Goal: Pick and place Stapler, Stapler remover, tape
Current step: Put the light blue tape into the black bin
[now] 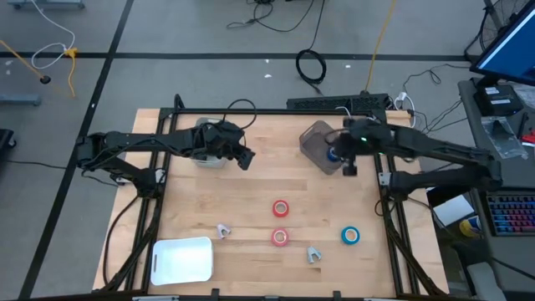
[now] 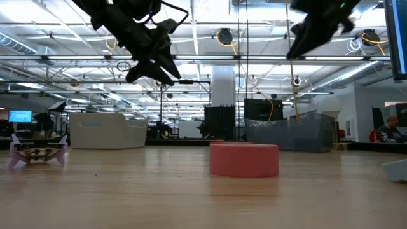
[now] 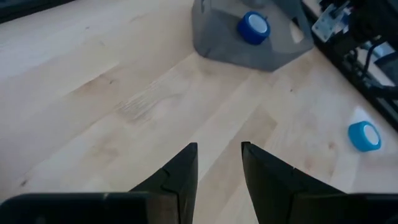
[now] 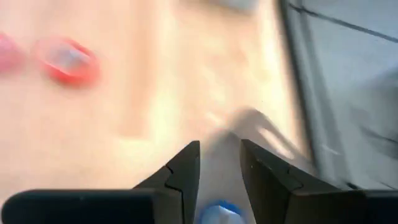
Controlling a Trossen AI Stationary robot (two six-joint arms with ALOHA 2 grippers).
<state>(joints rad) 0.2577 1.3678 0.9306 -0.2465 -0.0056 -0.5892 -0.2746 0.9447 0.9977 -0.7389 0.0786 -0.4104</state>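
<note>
1. Your tape rolls are spread out: two red rolls [image 1: 281, 208] [image 1: 281, 237] sit mid-surface, one blue roll [image 1: 350, 237] lies toward the right front, and another blue roll [image 3: 253, 27] rests inside the grey bin [image 1: 320, 147] at the back right.
2. Expect the rolls to be light and stiff, with smooth sides that could slip. Take hold across the outer rim, or with one finger through the white core, and squeeze only gently.
3. The two small staple removers [image 1: 223, 229] [image 1: 313, 254] lie near the front, well apart from each other. They look light and awkwardly shaped, so pinch the body rather than the prongs.
4. No stapler is clearly visible on the surface.
5. Your right gripper [image 1: 349, 168] hangs over the grey bin with the blue roll just below it. Its fingers stand apart and hold nothing.
6. Your left gripper [image 1: 247, 159] hovers above the back-left surface, beside a white container [image 1: 206, 158]. Its fingers [image 3: 180, 174] show a narrow gap, empty, touching nothing.
7. A white tray [image 1: 181, 259] lies at the front left.
</note>
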